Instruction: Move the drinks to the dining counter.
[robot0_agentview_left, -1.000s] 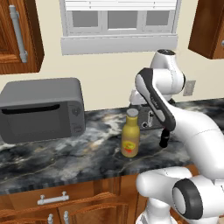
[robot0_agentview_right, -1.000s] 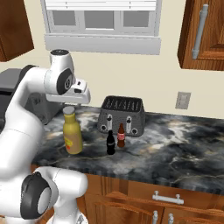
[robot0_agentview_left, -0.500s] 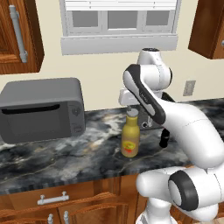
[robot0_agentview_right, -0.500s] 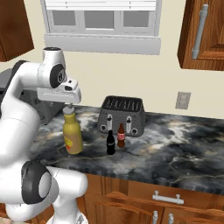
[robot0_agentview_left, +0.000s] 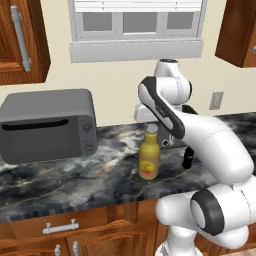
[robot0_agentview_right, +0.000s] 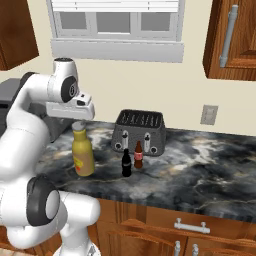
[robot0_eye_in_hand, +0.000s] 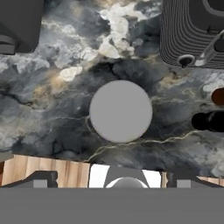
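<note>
The taller yellow drink (robot0_agentview_left: 149, 159) (robot0_agentview_right: 83, 155) stands upright on the marbled wall counter (robot0_agentview_left: 75, 185). My gripper (robot0_agentview_right: 78, 120) hangs close to its pale cap (robot0_eye_in_hand: 121, 111) but off to one side, apart from it. In the hand view the gripper (robot0_eye_in_hand: 112, 178) is open, its dark fingertips (robot0_eye_in_hand: 41, 177) set wide with nothing between them. A small brown bottle (robot0_agentview_right: 138, 155) (robot0_eye_in_hand: 218, 96) and a darker small one (robot0_agentview_right: 127, 163) (robot0_eye_in_hand: 210, 121) stand to the right, in front of the toaster. The dining counter is out of view.
A grey microwave (robot0_agentview_left: 47, 125) sits on the counter to the left of the yellow bottle. A dark toaster (robot0_agentview_right: 139, 132) (robot0_eye_in_hand: 192, 33) stands against the wall behind the small bottles. Wooden cupboards hang above, and drawers (robot0_agentview_right: 190, 227) line the counter's front.
The arm's upper joints have swung left and the hand has shifted slightly, close to the yellow bottle. The bottles have not moved.
</note>
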